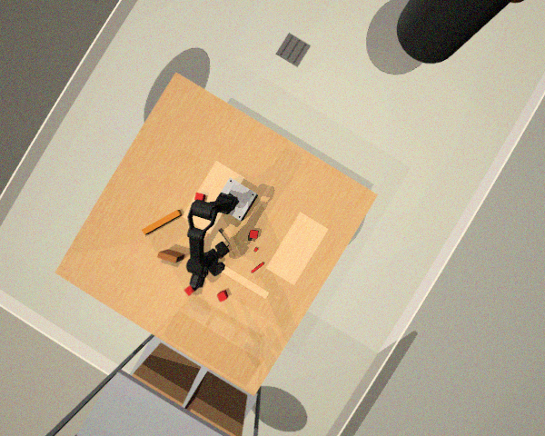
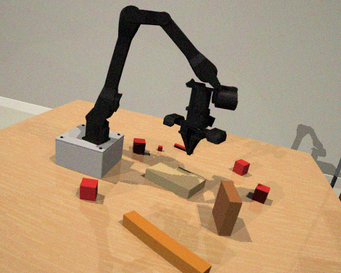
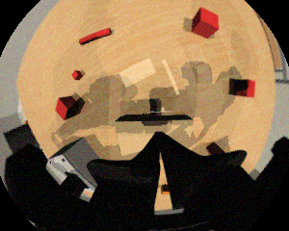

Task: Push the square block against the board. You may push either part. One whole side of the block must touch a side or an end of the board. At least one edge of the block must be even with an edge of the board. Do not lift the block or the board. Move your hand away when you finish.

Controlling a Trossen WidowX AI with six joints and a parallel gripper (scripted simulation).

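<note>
Currently, top: fingers [image 1: 222, 249] hang over the table [image 1: 123, 197] near the pale board [image 1: 249, 282], square block [image 1: 222, 294] just beside it, apart | exterior: fingers [image 2: 190, 151] pressed together, empty, likely shut to push as a wedge; board [image 2: 175, 179] lies flat, block [image 2: 241, 166] not touching | wrist: block [image 3: 205, 21] near, at the lower right.
</note>
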